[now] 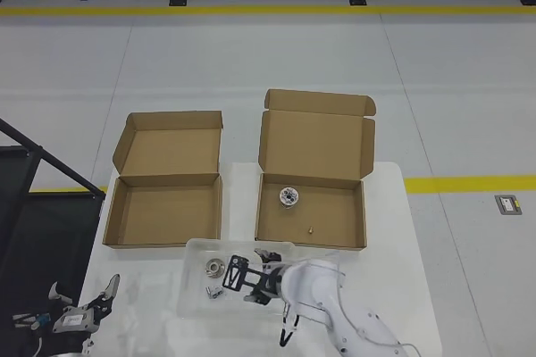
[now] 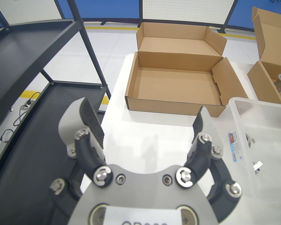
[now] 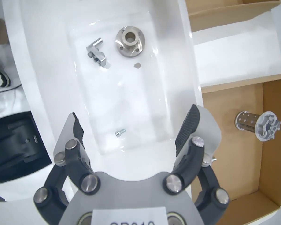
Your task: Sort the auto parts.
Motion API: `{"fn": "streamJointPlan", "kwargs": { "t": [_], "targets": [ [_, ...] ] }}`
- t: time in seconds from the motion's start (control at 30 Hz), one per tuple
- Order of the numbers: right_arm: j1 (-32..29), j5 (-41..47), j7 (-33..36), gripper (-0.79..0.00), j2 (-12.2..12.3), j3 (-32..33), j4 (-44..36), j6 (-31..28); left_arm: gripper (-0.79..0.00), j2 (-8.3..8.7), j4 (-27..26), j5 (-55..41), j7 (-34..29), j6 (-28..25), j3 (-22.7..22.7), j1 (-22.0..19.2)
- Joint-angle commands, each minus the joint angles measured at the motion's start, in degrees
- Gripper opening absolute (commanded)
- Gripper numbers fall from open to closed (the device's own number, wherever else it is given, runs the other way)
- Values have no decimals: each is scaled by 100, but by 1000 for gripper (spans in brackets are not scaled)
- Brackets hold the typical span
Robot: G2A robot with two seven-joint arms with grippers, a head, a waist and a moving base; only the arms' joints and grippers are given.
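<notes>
Clear plastic bin (image 1: 196,245) on a white table (image 1: 393,223), holding the unsorted auto parts. Inside the bin: a round flanged hub (image 3: 130,41) of bright metal with a centre bore and bolt holes; just beside it a small stepped bracket (image 3: 96,52); near the hub a tiny dark chip (image 3: 137,65); well apart from those, toward the bin's other end, a short steel pin (image 3: 120,132). Beyond the bin, two open cardboard boxes: the left box (image 1: 161,210) bare, the right box (image 1: 335,214) already holding a perforated cylinder (image 3: 257,125) with a toothed cap. Right gripper (image 3: 135,114) poised above the bin, over the pin's end, jaws spread wide and gripping nothing. Left gripper (image 2: 143,106) off to the bin's side near the table edge, jaws likewise wide apart and empty. Probably all rigid metal, none fragile. Hub likely the heaviest, smooth and apt to slip; best pinched across the raised collar or the flange rim. Bracket light but odd-shaped; best taken across its flat flanks. Pin small, light, prone to roll; to be closed on across its shank, jaws low against the bin floor.
</notes>
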Motion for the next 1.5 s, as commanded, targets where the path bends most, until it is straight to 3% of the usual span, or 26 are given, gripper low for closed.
{"fn": "streamJointPlan", "kwargs": {
  "t": [0.0,0.23,0.3,0.63,0.87,1.0,1.13,1.33,1.47],
  "targets": [
    [-40,93,239,0,-64,-114,-93,710,0,0,0,0,0,0,0,0],
    [-3,505,1414,0,-279,-350,-239,2533,0,0,0,0,0,0,0,0],
    [132,752,1708,0,-340,-441,-183,2590,0,0,0,0,0,0,0,0],
    [96,742,1566,0,-345,-423,-28,2647,0,0,0,0,0,0,0,0],
    [465,983,2144,0,-606,-668,639,4033,0,0,0,0,0,0,0,0],
    [748,1141,2336,-394,-757,-721,1095,4662,0,0,0,0,0,0,0,0],
    [948,1247,2395,-419,-866,-719,1580,5048,0,0,0,0,0,0,0,0],
    [1072,1493,2400,-453,-959,-634,1972,5183,0,0,0,0,0,0,0,0],
    [1050,1521,2438,-422,-967,-558,2039,5157,0,0,0,0,0,0,0,0]
  ]
}}
